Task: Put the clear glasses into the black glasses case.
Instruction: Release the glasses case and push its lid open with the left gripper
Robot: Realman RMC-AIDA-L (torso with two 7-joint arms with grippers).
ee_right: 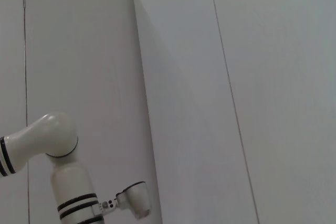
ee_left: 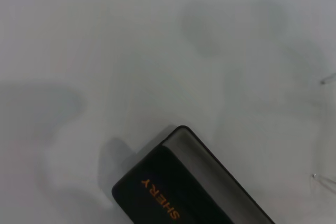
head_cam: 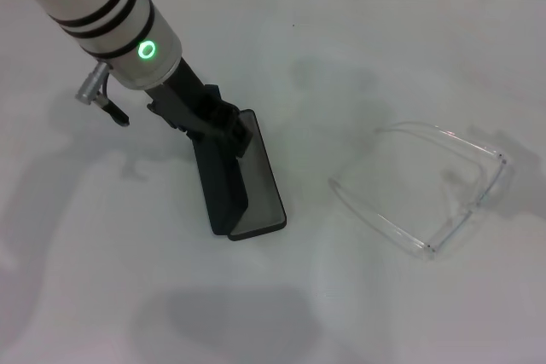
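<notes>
The black glasses case [head_cam: 243,185] lies left of centre on the white table, partly open, with its lid tilted up and the grey lining showing. My left gripper [head_cam: 223,125] is at the case's far end, its dark fingers part open at the raised lid. In the left wrist view the case [ee_left: 173,192] shows its orange "SHERY" lettering and a strip of grey lining. The clear glasses [head_cam: 431,181] rest on the table to the right of the case, arms unfolded, apart from it. Thin tips of the clear glasses [ee_left: 328,78] show in the left wrist view. My right gripper is out of view.
The white table [head_cam: 341,57] stretches all around the case and glasses, with a tiled wall edge at the back. The right wrist view shows only white wall panels and part of a white robot arm [ee_right: 58,150].
</notes>
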